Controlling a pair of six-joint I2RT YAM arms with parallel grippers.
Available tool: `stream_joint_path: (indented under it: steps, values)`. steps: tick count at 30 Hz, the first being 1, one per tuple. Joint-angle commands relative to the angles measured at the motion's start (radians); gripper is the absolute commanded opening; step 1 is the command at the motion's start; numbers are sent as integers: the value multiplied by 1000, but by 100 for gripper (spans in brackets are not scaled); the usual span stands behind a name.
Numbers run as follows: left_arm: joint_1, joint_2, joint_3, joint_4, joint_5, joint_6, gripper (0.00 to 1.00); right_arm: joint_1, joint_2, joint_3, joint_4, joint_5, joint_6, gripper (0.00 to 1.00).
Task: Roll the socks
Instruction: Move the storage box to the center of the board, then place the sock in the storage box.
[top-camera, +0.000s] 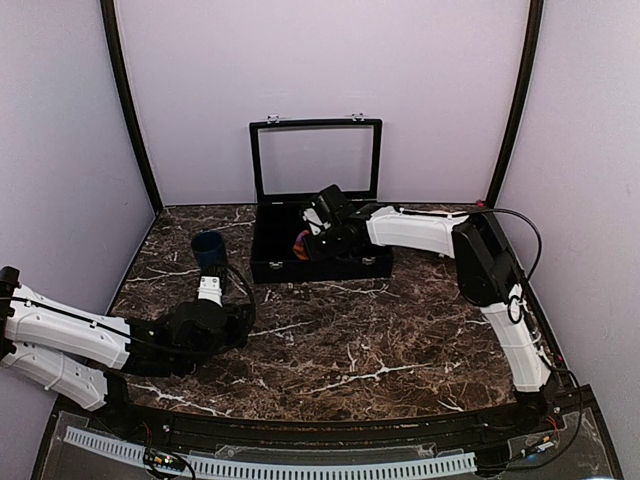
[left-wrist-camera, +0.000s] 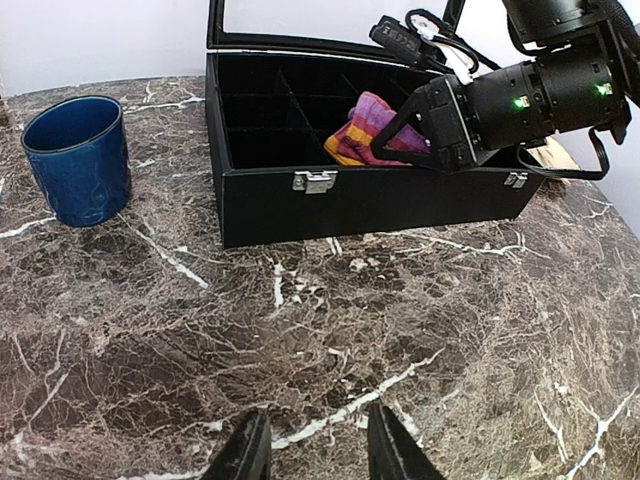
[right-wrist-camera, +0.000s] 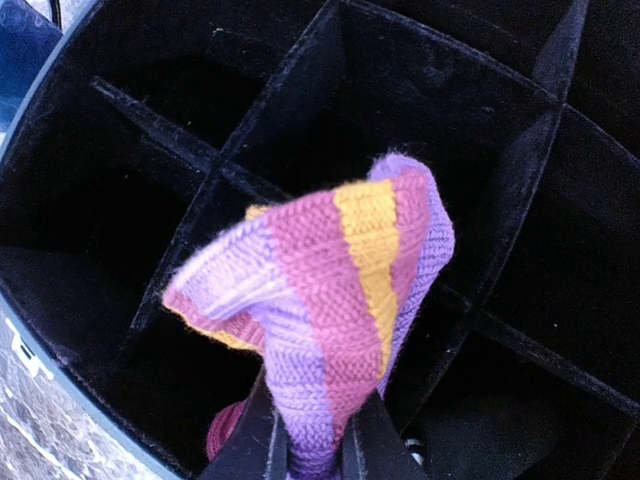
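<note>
My right gripper (right-wrist-camera: 312, 440) is shut on a sock (right-wrist-camera: 330, 300) banded in maroon, purple and orange. It holds the sock up over the compartments of the open black box (right-wrist-camera: 500, 200). A maroon part of the sock (right-wrist-camera: 225, 430) hangs lower beside the left finger. The top view shows this gripper (top-camera: 312, 240) and the sock (top-camera: 300, 243) inside the box (top-camera: 320, 272). From the left wrist, the sock (left-wrist-camera: 365, 130) shows above the box front (left-wrist-camera: 400, 200). A small white-striped dark bit (right-wrist-camera: 412, 446) lies in the compartment below; I cannot tell what it is. My left gripper (left-wrist-camera: 318, 445) hovers open over bare marble.
A dark blue cup (top-camera: 208, 250) (left-wrist-camera: 78, 158) stands left of the box, just beyond my left gripper (top-camera: 212, 296). The box lid (top-camera: 315, 160) stands upright against the back wall. Two metal latches (left-wrist-camera: 314, 181) sit on the box front.
</note>
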Motion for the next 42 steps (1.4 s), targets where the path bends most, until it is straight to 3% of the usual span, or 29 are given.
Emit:
stream_joint_path:
  steps: [1, 16, 27, 34, 42]
  values:
    - [6, -9, -22, 7, 2, -11, 34, -2, -21, -78, -195, 12, -42, 0]
    - [6, -83, -58, 0, -22, -15, 32, 70, -69, -87, -372, 60, -114, 0]
    - [6, -88, -40, -10, -36, 5, 31, 82, 75, 146, -571, 12, -194, 0]
    - [6, -92, -45, -12, -52, 8, 31, 117, 26, 33, -549, 7, -186, 0]
    - [6, -77, -36, -11, -55, 11, 31, 118, 79, 117, -569, 66, -216, 0]
